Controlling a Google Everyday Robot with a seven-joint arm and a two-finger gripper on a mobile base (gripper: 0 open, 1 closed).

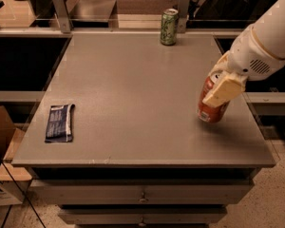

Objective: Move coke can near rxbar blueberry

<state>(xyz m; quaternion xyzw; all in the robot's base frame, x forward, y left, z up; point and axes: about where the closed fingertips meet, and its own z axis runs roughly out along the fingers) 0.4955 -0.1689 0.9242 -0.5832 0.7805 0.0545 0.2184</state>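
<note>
The coke can [210,109], red-orange with a silver top, is at the right side of the grey table [133,99], tilted and lifted just off the surface. My gripper [218,89] is shut on it, one pale finger [223,91] lying across its front. The white arm comes in from the upper right. The rxbar blueberry [60,122], a flat dark blue wrapper, lies near the table's front left corner, far from the can.
A green can [169,26] stands upright at the table's back edge, right of centre. Metal brackets [60,8] and a glass panel run behind the table. A cardboard box [2,165] sits on the floor at the left. Drawers are below the tabletop.
</note>
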